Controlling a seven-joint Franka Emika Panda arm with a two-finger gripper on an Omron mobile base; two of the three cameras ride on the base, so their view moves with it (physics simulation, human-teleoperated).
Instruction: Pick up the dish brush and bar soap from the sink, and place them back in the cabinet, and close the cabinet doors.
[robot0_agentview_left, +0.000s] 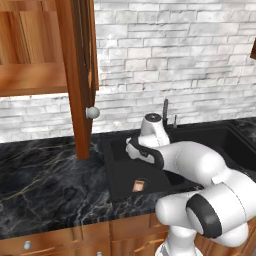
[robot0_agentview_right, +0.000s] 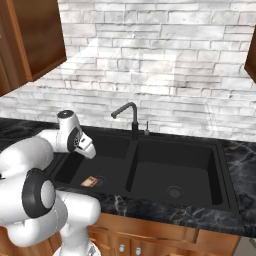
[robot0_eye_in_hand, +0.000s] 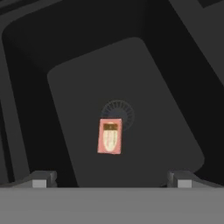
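The bar soap (robot0_eye_in_hand: 110, 136) is a small pinkish-red block with a pale face. It lies flat on the floor of the black sink's left basin (robot0_agentview_left: 120, 170), just beside the round drain (robot0_eye_in_hand: 117, 114). It shows again as the bar soap (robot0_agentview_left: 138, 185) and the bar soap (robot0_agentview_right: 90, 181). My gripper (robot0_eye_in_hand: 111, 181) hangs open above it, pointing down into the basin, fingertips (robot0_eye_in_hand: 40, 180) wide apart with nothing between them. The dish brush is out of view. The cabinet (robot0_agentview_left: 30, 77) is at the upper left with its wooden shelf exposed. Its cabinet door (robot0_agentview_left: 80, 75) stands open.
A dark grey faucet (robot0_agentview_right: 131, 114) rises behind the divider between the two basins. The right basin (robot0_agentview_right: 175, 175) has its own drain. The open door's silver knob (robot0_agentview_left: 92, 112) juts out over the black marble counter (robot0_agentview_left: 45, 175) left of the sink. Lower drawers (robot0_agentview_left: 55, 242) run below the counter.
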